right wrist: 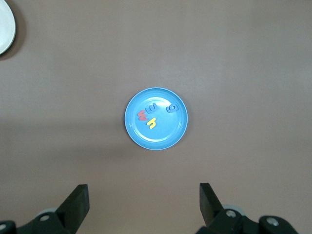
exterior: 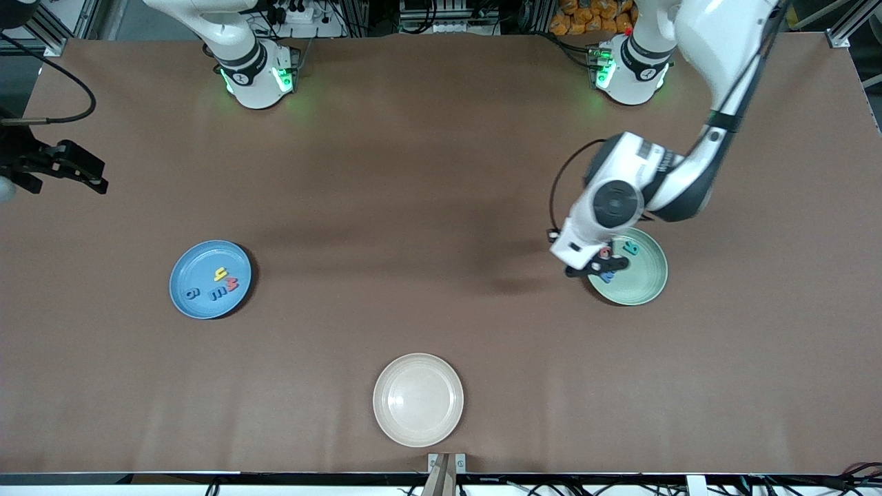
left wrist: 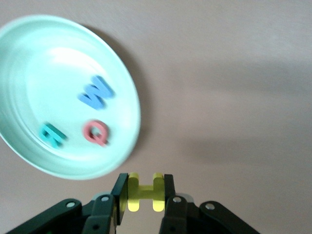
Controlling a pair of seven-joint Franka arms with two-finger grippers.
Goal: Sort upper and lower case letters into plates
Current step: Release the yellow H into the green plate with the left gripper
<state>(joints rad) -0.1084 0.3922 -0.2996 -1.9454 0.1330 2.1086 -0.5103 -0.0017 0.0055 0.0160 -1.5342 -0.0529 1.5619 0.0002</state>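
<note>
Brown table (exterior: 427, 207) carries 3 plates, well apart. Left gripper (left wrist: 142, 192) pinches a yellow H (left wrist: 144, 191) beside the mint plate's (exterior: 648, 286) rim; right gripper (right wrist: 144, 204) waits, jaws spread, above the blue plate (right wrist: 168, 134).

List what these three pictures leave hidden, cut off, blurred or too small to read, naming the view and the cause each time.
- Front view: the yellow H in the left gripper is hidden by the gripper itself.
- Front view: the mint green plate is partly covered by the left arm.
- Left wrist view: the teal letter is blurred.
- Right wrist view: the letters on the blue plate are too small to read surely.
- Front view: the right gripper is partly cut off by the left edge.
</note>
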